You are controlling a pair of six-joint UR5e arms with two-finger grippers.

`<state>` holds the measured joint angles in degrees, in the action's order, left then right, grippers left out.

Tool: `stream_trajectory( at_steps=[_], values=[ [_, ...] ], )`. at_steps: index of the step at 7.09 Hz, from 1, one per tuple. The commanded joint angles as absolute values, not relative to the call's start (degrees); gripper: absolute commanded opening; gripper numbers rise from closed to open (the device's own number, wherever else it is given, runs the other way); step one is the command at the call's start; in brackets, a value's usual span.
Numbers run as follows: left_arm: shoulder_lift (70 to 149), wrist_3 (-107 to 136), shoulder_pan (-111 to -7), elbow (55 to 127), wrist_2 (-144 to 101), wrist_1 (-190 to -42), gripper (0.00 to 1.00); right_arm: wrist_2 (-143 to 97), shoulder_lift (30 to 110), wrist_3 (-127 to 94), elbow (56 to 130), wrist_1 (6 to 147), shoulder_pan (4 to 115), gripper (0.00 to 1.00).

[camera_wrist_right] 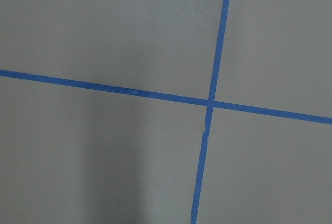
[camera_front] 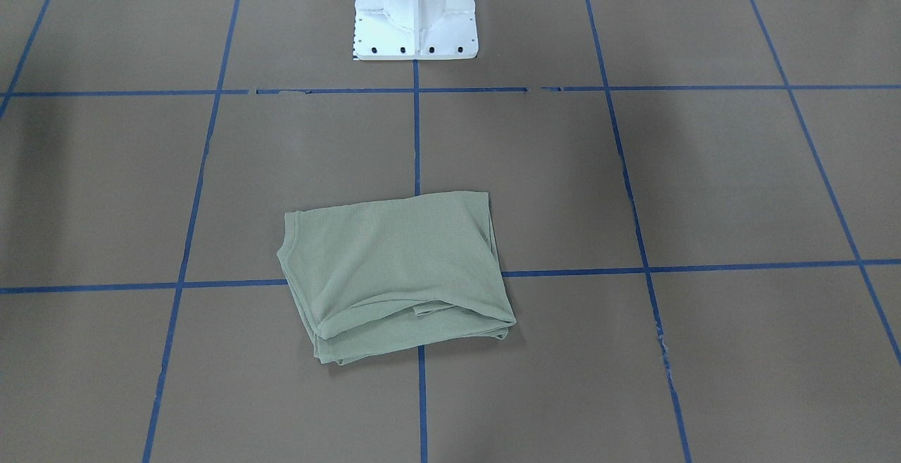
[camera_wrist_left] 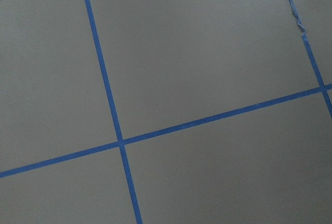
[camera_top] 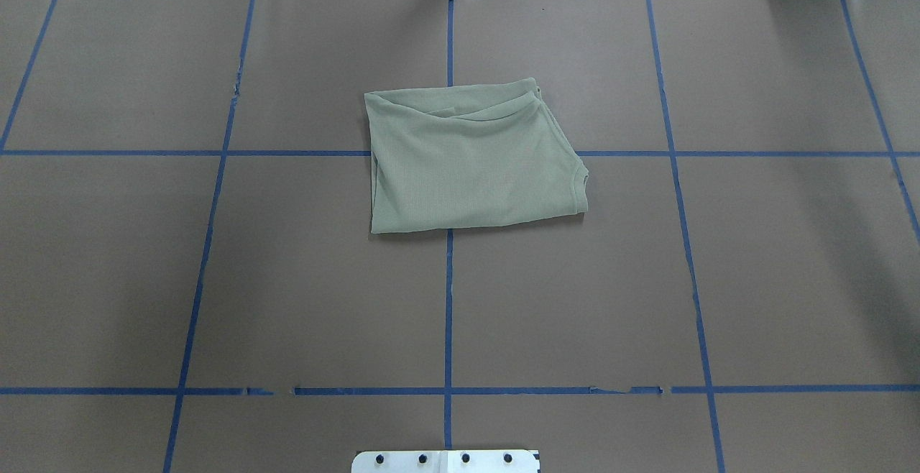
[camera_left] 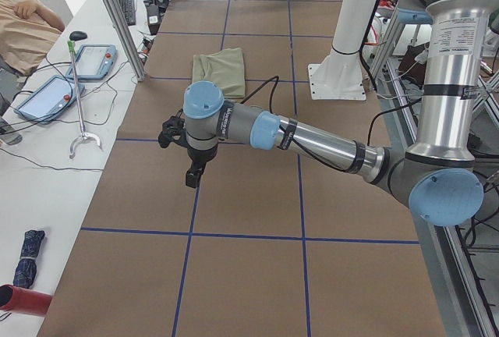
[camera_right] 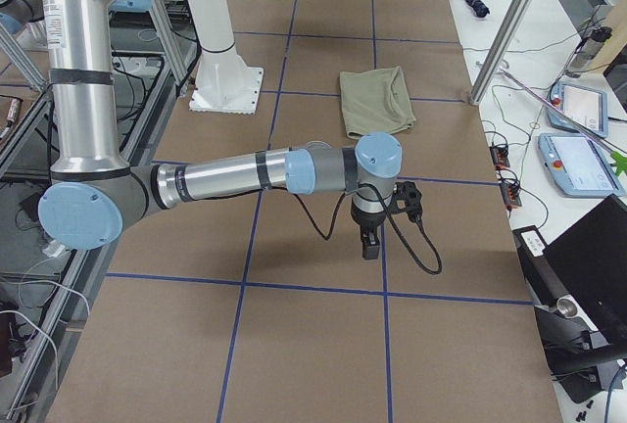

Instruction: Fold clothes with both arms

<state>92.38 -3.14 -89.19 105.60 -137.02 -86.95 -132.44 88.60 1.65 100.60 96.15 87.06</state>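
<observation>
The clothes, one pale sage-green knit shirt (camera_top: 471, 160), lie folded into a rough rectangle on the brown table, in the middle of the far half in the overhead view. In the front-facing view the shirt (camera_front: 394, 273) shows layered edges along its near side. Neither arm touches it. The left arm hangs above the table's left end with its gripper (camera_left: 191, 175) pointing down, well short of the shirt (camera_left: 220, 70). Above the right end the right gripper (camera_right: 370, 242) also points down, apart from the shirt (camera_right: 374, 98). I cannot tell whether either gripper is open or shut.
Blue tape lines (camera_top: 448, 300) divide the brown table into squares. The white pedestal base (camera_front: 415, 13) stands at the robot's side. A bench with teach pendants (camera_left: 93, 60), cables and a monitor runs along the table's far side, and a seated person (camera_left: 23, 29) is beside it, towards the table's right end.
</observation>
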Motion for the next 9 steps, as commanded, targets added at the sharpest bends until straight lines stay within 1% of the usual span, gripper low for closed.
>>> stream_trajectory(
  at_steps=[1, 2, 3, 4, 6, 9],
  values=[
    [92.5, -3.2, -89.1, 105.8, -137.0, -84.5, 1.00, -131.7, 88.7, 1.6, 100.5, 96.2, 86.7, 1.00],
    [93.1, -3.2, -89.1, 106.5, -136.9, -79.2, 1.00, -131.7, 88.8, 1.6, 100.5, 96.2, 86.7, 1.00],
    [92.1, -3.5, -89.2, 109.1, -136.8, -77.7, 1.00, -131.7, 88.8, 1.7, 100.5, 96.2, 86.7, 1.00],
    [91.8, -4.2, -89.2, 109.9, -136.3, -77.7, 1.00, -131.7, 88.8, 1.7, 100.5, 96.2, 86.7, 1.00],
    [90.9, -14.5, -89.1, 109.9, -133.4, -77.3, 1.00, -131.7, 89.0, 1.6, 100.5, 96.2, 86.7, 1.00],
    [91.1, -14.5, -88.9, 109.3, -133.8, -77.3, 1.00, -131.9, 89.1, 1.6, 100.5, 96.2, 86.7, 1.00]
  ],
)
